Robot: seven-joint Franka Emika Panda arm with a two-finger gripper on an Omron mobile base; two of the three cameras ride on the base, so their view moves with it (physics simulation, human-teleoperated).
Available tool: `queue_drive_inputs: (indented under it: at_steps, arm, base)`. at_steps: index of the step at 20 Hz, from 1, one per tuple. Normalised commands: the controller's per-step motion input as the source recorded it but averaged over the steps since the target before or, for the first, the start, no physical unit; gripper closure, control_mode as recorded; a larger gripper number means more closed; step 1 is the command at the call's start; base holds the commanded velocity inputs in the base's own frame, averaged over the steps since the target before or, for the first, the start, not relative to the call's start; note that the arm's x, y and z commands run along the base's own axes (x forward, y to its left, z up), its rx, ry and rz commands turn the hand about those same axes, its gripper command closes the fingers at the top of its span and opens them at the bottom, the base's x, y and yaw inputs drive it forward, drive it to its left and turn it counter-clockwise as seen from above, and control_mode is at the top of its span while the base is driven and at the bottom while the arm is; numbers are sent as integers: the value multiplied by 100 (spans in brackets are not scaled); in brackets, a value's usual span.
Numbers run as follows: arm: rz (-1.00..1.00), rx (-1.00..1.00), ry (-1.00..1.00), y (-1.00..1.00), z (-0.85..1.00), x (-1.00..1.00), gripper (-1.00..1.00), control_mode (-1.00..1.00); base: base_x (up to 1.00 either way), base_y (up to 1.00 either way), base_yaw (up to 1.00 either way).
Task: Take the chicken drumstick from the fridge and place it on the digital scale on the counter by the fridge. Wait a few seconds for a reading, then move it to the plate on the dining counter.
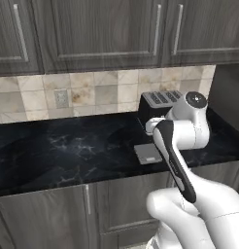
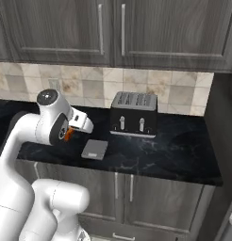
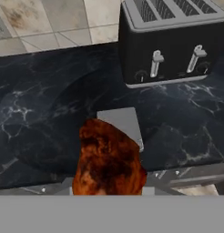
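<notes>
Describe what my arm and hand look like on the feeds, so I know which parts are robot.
The arm is glossy white with rounded, bulging link shells. Dark grey round caps sit on the joints, and a black band runs along one link. The hand is a small boxy white block with a dark patch on its face. No cables are visible.

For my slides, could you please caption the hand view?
Gripper carrying the chicken drumstick above the digital scale, toaster behind on the counter.
</notes>
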Motion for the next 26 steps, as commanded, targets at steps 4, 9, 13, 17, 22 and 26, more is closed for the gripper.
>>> queue_drive_inputs:
  at_steps: [4,9,13,17,22,26]
  arm:
    - [0,0,0,0,0,0,100,100]
    - [0,0,0,0,0,0,100,100]
    - [0,0,0,0,0,0,100,100]
    - [0,0,0,0,0,0,100,100]
    - [0,0,0,0,0,0,100,100]
    - [0,0,0,0,0,0,100,100]
  base:
    - [-100,47,-3]
    - [-100,35,-21]
    - [-88,0,-71]
    - [-52,0,-89]
    - [-58,0,-84]
    - [-67,0,-78]
